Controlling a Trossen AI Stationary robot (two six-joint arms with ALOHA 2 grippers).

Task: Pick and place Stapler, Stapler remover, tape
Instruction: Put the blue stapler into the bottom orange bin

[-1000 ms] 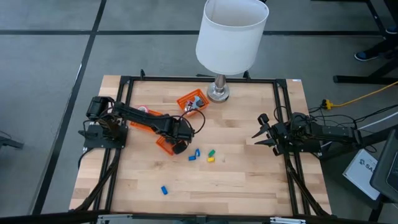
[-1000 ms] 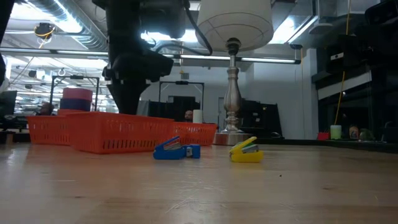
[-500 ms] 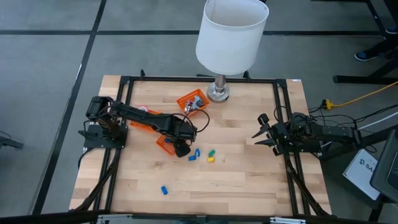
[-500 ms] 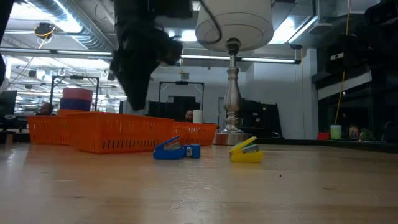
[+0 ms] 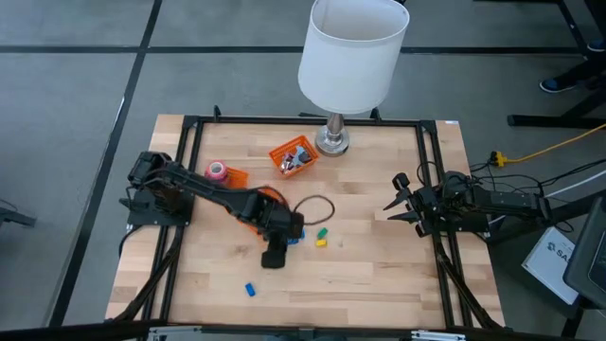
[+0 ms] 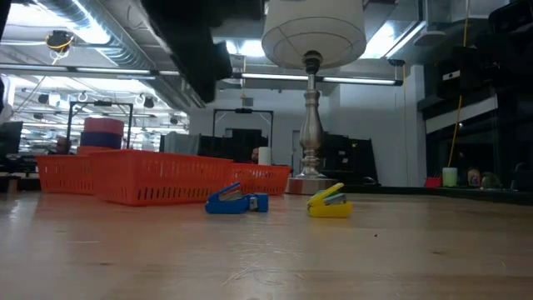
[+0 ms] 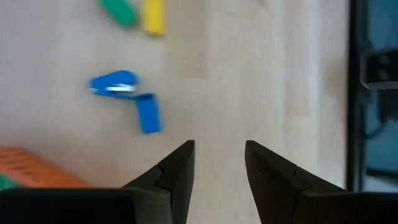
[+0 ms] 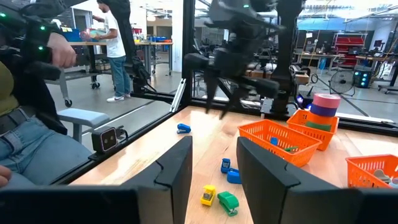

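Observation:
My left gripper [image 5: 273, 256] is open and hangs above the table, just on the near side of the orange basket [image 5: 258, 203]. Its fingertips [image 7: 219, 163] point down at bare wood. Beside them lie two small blue stapler-like pieces [image 7: 118, 84] [image 7: 148, 116], with a green piece [image 5: 322, 230] and a yellow piece [image 5: 320, 242] a little farther right. A stack of tape rolls [image 5: 217, 170] [image 6: 102, 133] stands at the left end of the baskets. My right gripper [image 5: 392, 197] is open and waits at the table's right side.
A second orange basket [image 5: 292, 156] holding small items sits by the lamp base [image 5: 331, 142], and the white lampshade [image 5: 352, 52] overhangs the far edge. Another blue piece [image 5: 250, 289] lies toward the near edge. A dark cable loop [image 5: 317, 206] hangs from my left arm over mid-table. People [image 8: 115, 43] are beyond the table.
My left gripper has swung away from above the orange basket toward the table's near edge and a little right, staying open. In the low view the arm has moved up. The tape stack, hidden by the arm before, now shows.

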